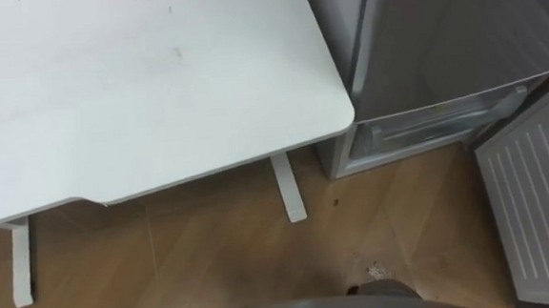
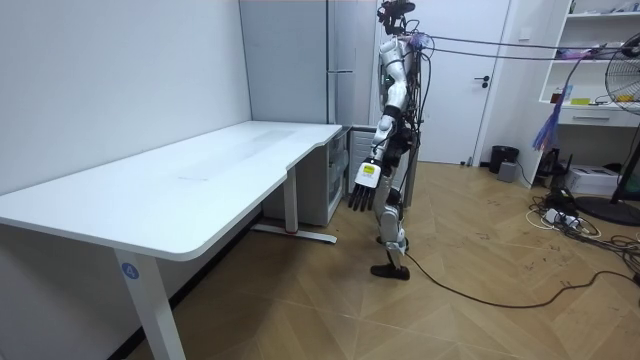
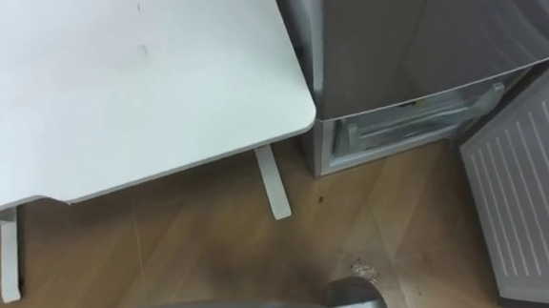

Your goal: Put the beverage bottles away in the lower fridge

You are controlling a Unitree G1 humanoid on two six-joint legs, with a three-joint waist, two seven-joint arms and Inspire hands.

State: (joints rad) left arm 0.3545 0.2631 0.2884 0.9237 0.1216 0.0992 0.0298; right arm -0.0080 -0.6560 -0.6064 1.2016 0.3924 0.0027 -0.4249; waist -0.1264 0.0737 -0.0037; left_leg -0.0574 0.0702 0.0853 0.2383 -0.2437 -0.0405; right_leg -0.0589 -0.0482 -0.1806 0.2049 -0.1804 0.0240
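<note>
The grey fridge (image 1: 458,38) stands to the right of a white table (image 1: 137,86). Its lower door (image 1: 545,204) is swung open toward me, its ribbed white inside facing up in the eye views. The lower compartment (image 1: 416,131) shows pale shelf rails along its front edge. In the room view I stand on the wooden floor just in front of the fridge (image 2: 340,60), at the far end of the table (image 2: 200,180). My left hand (image 2: 362,185) hangs at my side with its fingers slanting down, holding nothing.
The table's white leg and foot (image 1: 288,187) stand on the floor close to the fridge corner. A closed room door (image 2: 455,80), a shelf unit (image 2: 600,60), a fan (image 2: 625,120) and floor cables (image 2: 560,215) lie toward the room view's right.
</note>
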